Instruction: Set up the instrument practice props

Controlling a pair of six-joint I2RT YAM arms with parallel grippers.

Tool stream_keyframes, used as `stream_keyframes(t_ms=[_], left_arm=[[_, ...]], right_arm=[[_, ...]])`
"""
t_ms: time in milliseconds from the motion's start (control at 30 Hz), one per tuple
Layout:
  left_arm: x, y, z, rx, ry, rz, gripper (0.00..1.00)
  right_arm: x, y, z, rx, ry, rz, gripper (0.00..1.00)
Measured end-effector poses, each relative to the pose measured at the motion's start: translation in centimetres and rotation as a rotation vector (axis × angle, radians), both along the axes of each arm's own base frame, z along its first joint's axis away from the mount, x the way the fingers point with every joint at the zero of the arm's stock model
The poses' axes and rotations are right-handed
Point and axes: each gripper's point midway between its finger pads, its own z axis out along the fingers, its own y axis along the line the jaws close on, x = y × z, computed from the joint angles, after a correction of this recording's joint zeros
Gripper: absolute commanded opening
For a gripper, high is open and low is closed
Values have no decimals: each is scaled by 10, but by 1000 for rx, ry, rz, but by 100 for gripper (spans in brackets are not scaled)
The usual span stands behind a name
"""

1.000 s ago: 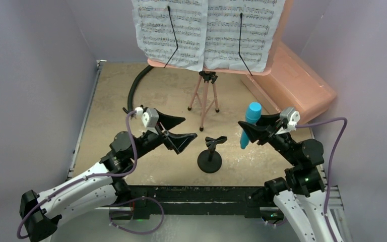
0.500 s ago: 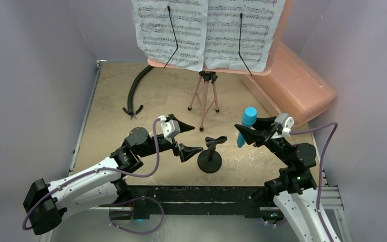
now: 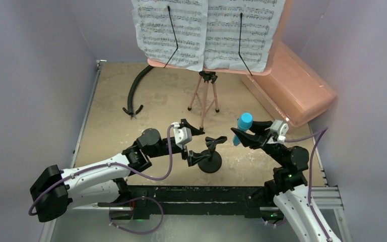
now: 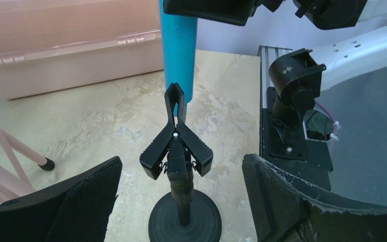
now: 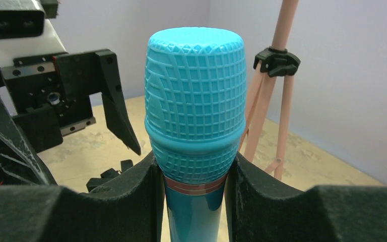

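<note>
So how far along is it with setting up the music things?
Done: both sheet-music pages sit on the pink music stand. In hand: the right end effector grips the blue microphone, and the left end effector stands open either side of the black mic stand. Left: the microphone is not yet in the stand's clip.

Left arm (image 3: 101, 172) and right arm (image 3: 293, 207): white link shells (image 3: 78, 179) joined by black cylindrical joint housings (image 3: 150, 139), each trailing a looped purple cable (image 3: 153, 178). Left gripper (image 3: 199, 146) and right gripper (image 3: 242, 131): black wedge-shaped fingers (image 4: 75, 201) with pebbled inner pads (image 4: 292, 201), behind them a small white camera block (image 3: 183, 135).
</note>
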Motion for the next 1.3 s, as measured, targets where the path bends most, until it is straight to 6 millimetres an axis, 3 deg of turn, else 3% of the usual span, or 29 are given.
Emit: stream_keyframes(t_ms=[267, 667, 1167, 1200, 1233, 1267, 1300], left_arm=[[6, -8, -13, 31, -17, 27, 88], [19, -16, -14, 35, -70, 60, 83], [21, -27, -12, 73, -95, 25, 73], [21, -28, -13, 80, -95, 22, 67], [21, -28, -14, 85, -97, 19, 49], [20, -28, -15, 92, -102, 15, 14], [20, -29, -16, 102, -101, 10, 0]], right_arm=[[-8, 7, 11, 1, -78, 61, 0], [-13, 13, 16, 20, -101, 116, 0], [-14, 19, 15, 46, -78, 172, 0], [-15, 19, 16, 47, -78, 173, 0], [-15, 19, 16, 48, -78, 173, 0], [-15, 18, 16, 48, -79, 173, 0], [-15, 19, 16, 48, -79, 174, 0]])
